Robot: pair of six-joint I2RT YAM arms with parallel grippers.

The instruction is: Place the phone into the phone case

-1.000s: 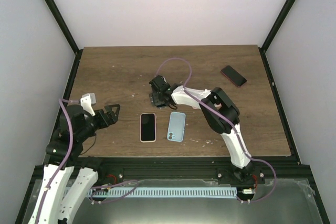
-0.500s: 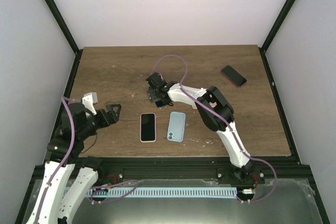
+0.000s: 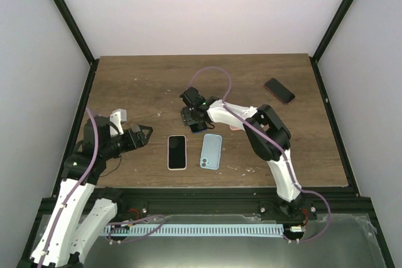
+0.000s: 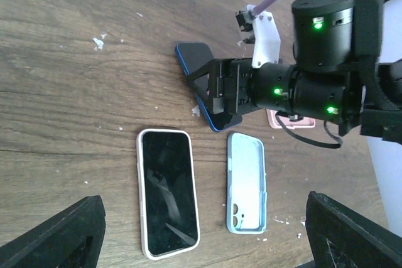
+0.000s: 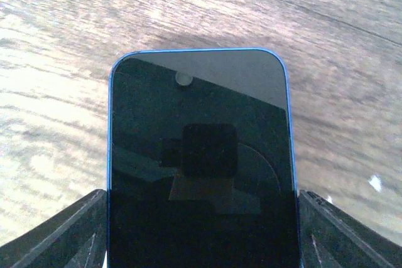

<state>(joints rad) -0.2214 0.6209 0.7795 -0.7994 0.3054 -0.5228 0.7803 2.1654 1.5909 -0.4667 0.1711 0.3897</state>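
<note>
My right gripper (image 3: 195,119) sits at mid-table, shut across the width of a phone (image 5: 200,149) that has a dark screen and a blue rim. Its fingers (image 5: 74,233) press on both long edges. In the left wrist view that phone (image 4: 200,83) sticks out of the jaws toward the table's back and front. Just in front of it lies the empty light blue phone case (image 3: 211,151), open side up (image 4: 247,183). My left gripper (image 3: 146,134) hovers open at the left, apart from everything.
A phone in a white case (image 3: 177,152) lies screen up beside the blue case (image 4: 168,192). A dark phone with a red rim (image 3: 279,90) rests at the back right. Something pink (image 4: 290,119) shows under the right gripper.
My left arm has swung right, closer to the white-cased phone. The right gripper has shifted slightly and its jaws have narrowed onto the blue-rimmed phone.
</note>
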